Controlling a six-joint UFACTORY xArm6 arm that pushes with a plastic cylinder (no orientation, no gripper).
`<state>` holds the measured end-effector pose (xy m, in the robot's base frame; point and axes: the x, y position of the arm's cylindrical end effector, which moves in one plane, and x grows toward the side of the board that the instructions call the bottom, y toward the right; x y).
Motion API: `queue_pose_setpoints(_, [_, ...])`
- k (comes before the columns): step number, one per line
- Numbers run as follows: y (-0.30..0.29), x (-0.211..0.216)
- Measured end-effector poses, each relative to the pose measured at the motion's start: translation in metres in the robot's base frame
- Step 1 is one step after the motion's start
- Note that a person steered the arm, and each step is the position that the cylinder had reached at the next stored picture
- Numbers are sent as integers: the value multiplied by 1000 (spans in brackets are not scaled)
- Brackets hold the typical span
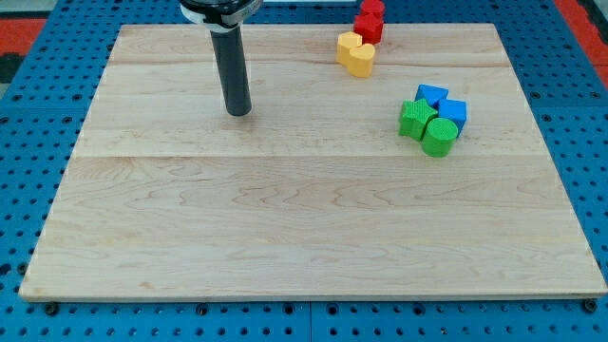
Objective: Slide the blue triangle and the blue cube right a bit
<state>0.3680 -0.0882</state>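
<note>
**Blue pair lying far to the view's right of tip**

Wooden board [285, 228] carrying all blocks in its upper right part. No claw fitted; rod ending in tip [238, 112], bearing down on bare wood in the upper left part of the board, touching no block, holding nothing.

Blue triangle [432, 94] and blue cube [454, 113] sitting together in a tight cluster, triangle just above and to the left of cube. Green star-like block [414, 120] pressing against the cluster's left side; green cylinder [439, 137] sitting at its lower edge. Exact contact between blocks hard to judge.

Governing relation: blue pair lying well apart from tip, toward the view's right and at nearly the same height. Pushing rightward calling for contact from the pair's left side, and that side being occupied by the green star. Straight travel right likely striking green first and carrying it along. Approaching from above the star, toward the triangle's left face, looking the cleaner line.

Yellow heart [356, 53] and red block [370, 20] standing near the board's top edge, clear of that line.
</note>
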Motion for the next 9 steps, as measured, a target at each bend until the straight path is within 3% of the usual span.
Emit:
queue_pose_setpoints(2, [0,1])
queue_pose_setpoints(7, [166,3])
queue_pose_setpoints(8, [175,-29])
queue_pose_setpoints(9, [241,-41])
